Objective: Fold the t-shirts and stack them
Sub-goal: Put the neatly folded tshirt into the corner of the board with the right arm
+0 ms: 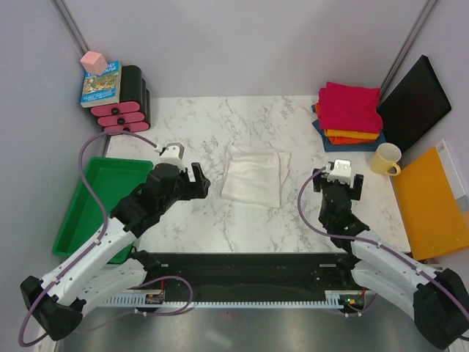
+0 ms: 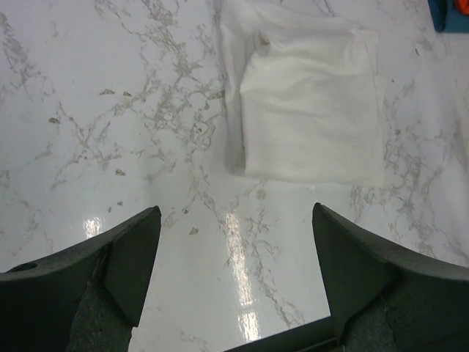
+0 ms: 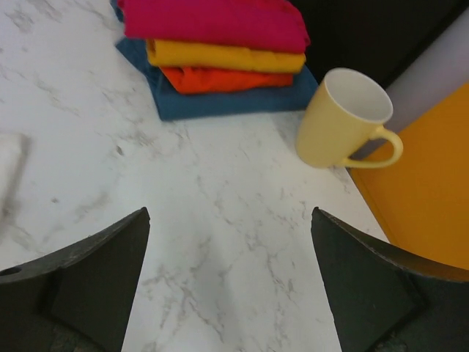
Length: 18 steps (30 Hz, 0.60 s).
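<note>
The off-white t-shirt lies folded into a rectangle at the middle of the marble table; it also shows in the left wrist view. A stack of folded shirts sits at the back right: magenta on top, orange and yellow-orange under it, dark blue at the bottom. The stack also shows in the right wrist view. My left gripper is open and empty just left of the white shirt. My right gripper is open and empty right of the white shirt, short of the stack.
A pale yellow mug stands right of the stack. An orange-yellow board and a black panel lie at the right. A green tray is at the left. A black and pink rack with a book is at the back left.
</note>
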Each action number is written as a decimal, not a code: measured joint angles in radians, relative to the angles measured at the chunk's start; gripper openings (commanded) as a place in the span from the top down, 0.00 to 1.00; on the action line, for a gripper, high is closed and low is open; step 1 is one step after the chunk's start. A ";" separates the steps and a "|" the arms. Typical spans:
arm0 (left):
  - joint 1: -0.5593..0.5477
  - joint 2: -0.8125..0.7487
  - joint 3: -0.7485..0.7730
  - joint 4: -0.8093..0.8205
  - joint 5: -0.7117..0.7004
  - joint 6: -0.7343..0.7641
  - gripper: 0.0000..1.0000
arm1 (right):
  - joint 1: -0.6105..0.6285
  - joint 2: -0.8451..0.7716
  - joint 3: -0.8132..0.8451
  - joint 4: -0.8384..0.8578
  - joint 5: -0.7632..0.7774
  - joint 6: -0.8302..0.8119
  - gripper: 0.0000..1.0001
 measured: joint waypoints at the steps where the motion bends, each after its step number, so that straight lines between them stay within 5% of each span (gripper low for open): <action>1: -0.006 -0.016 -0.005 -0.008 0.016 -0.007 0.11 | -0.016 0.004 -0.066 0.062 0.002 -0.014 0.02; 18: -0.120 -0.072 0.044 -0.124 0.063 -0.025 0.13 | -0.137 0.718 -0.093 0.771 0.131 0.011 0.02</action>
